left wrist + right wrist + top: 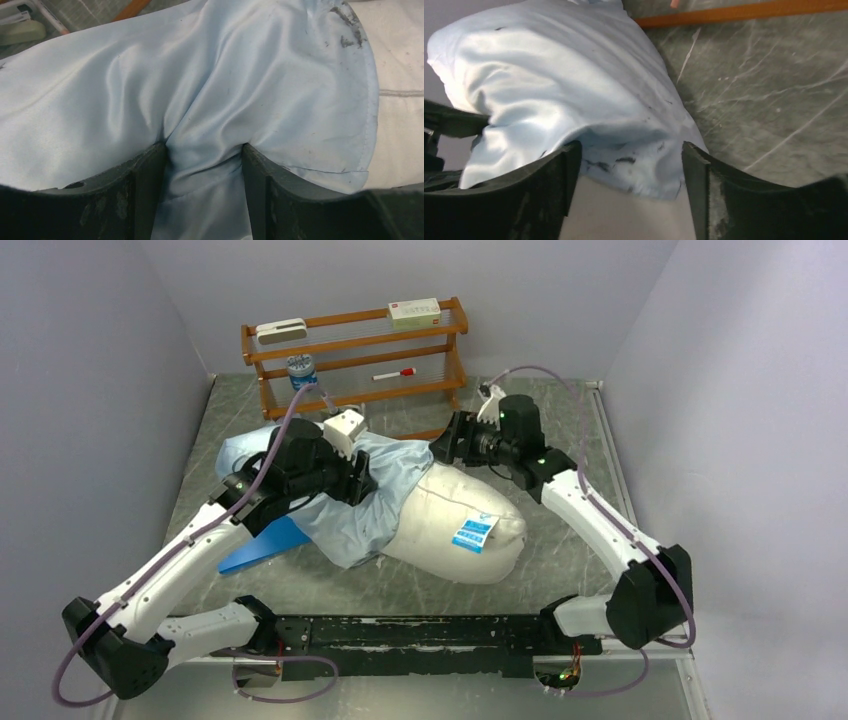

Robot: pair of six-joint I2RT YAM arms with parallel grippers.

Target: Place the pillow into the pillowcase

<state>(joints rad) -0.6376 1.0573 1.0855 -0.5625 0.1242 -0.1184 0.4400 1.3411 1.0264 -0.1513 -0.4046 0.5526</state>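
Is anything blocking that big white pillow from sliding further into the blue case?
Nothing visible blocks it. The pillow is already partly inside the pillowcase, whose hem drapes over it. The left gripper is part open around a fold of the case; the right gripper stands open at the hem.

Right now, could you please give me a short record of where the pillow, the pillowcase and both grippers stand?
pillow: white, lying on the table, left end inside the case, right end bare and showing a blue label
pillowcase: light blue, wrinkled, drawn partway over the pillow
left gripper: part open around a bunched fold of the pillowcase
right gripper: open, fingers either side of the pillowcase hem, not pinching it
background: wooden rack at the table's far edge
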